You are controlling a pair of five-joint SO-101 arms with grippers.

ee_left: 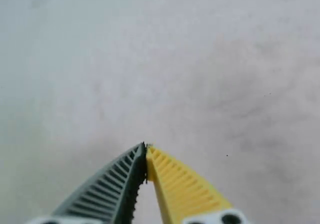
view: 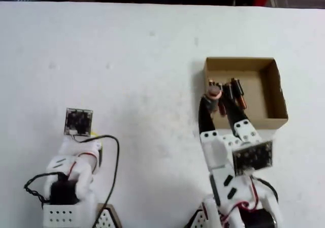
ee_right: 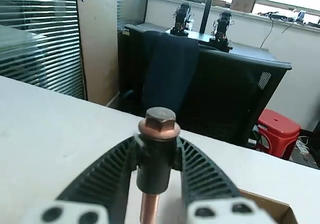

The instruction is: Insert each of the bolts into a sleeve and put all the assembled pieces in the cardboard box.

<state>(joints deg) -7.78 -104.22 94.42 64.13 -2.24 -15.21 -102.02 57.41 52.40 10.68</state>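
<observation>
R: my right pincer [view: 216, 103] clamped on copper-headed bolt in black sleeve [ee_right: 159, 129], arm stretched forward, piece upright over brown cardboard box [view: 278, 88] left edge | L: my left pincer [ee_left: 145, 153] tips together, arm folded low above white table [view: 152, 50]

Wide room over the surface [view: 152, 86] left of the cardboard box [view: 238, 61] and out to the far edge. Open top on the box, with upright walls on four sides as barriers to any low sideways pass. Inside, crowded along the left half by assembled pieces [view: 236, 92]; bare floor toward the right wall. At the left wall, blocked by the right hand [view: 216, 100], clamped on a bolt-and-sleeve piece [view: 214, 92]. At the near left, blocked by the left arm [view: 71, 177], with the left hand [ee_left: 146, 153] pinched together over bare surface.
</observation>
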